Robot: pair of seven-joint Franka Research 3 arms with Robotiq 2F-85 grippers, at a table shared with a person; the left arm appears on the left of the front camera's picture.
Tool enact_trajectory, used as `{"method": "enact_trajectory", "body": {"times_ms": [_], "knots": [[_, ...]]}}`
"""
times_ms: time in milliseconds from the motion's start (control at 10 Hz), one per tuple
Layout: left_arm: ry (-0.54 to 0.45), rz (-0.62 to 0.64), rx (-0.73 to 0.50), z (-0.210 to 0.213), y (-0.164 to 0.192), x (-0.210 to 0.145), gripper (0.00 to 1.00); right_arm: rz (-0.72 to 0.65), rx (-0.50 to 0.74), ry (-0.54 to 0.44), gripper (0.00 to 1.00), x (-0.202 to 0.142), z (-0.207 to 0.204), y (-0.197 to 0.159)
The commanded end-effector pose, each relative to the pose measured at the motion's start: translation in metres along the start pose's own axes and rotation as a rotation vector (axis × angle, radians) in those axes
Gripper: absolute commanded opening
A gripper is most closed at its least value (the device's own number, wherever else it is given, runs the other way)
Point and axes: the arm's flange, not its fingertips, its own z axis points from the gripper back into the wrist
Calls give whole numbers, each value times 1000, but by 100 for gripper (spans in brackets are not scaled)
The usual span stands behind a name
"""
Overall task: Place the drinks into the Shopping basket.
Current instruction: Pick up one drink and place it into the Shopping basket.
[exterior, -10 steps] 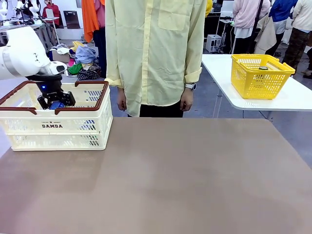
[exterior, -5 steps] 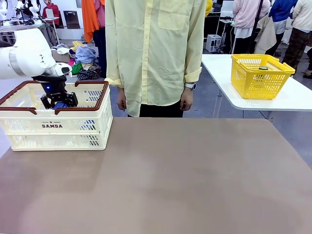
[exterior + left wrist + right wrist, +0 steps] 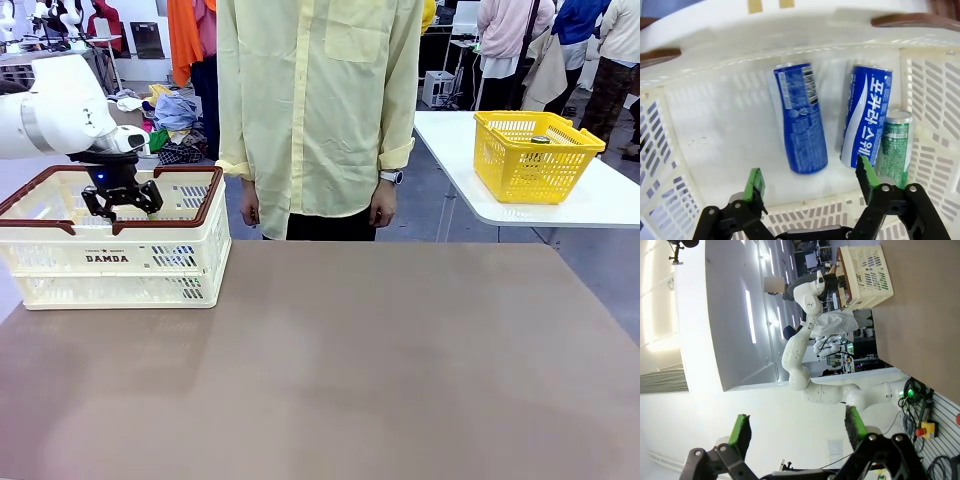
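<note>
A brown table [image 3: 380, 360] fills the lower frame, with a person in a pale yellow shirt [image 3: 318, 100] standing behind it. At the left edge stands the Shopping basket [image 3: 120, 262]. The left hand [image 3: 121, 203] hangs inside its rim, pointing down, fingers spread wide and empty. On the basket floor lie two blue cans [image 3: 800, 117] and a green can [image 3: 896, 145]. The right hand [image 3: 797, 432], away from the table, is wide open.

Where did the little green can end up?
The green can lies on the floor of the cream Shopping basket, seen in the left wrist view, tucked against a slotted side wall right beside a blue can.
</note>
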Motion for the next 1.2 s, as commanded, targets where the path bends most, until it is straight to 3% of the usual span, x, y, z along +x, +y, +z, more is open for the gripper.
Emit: {"method": "enact_trajectory", "body": {"times_ms": [0,200,400,600,700,900,1100], "knots": [[-5,-1,16,1,-1,2,100,-8,7,2,100,0,0,5],[-12,-52,-70,16,-4,-3,100,-8,7,2,100,0,0,5],[-75,-130,-308,81,-6,-21,100,-8,7,2,100,0,0,5],[-66,-146,-573,156,9,-48,100,-8,7,2,100,0,0,5],[46,-231,-790,185,24,-65,100,-8,7,2,100,0,0,5],[106,-263,-965,210,60,-91,100,-8,7,2,100,0,0,5],[99,-343,-1193,212,112,-137,100,-8,7,2,100,0,0,5]]}}
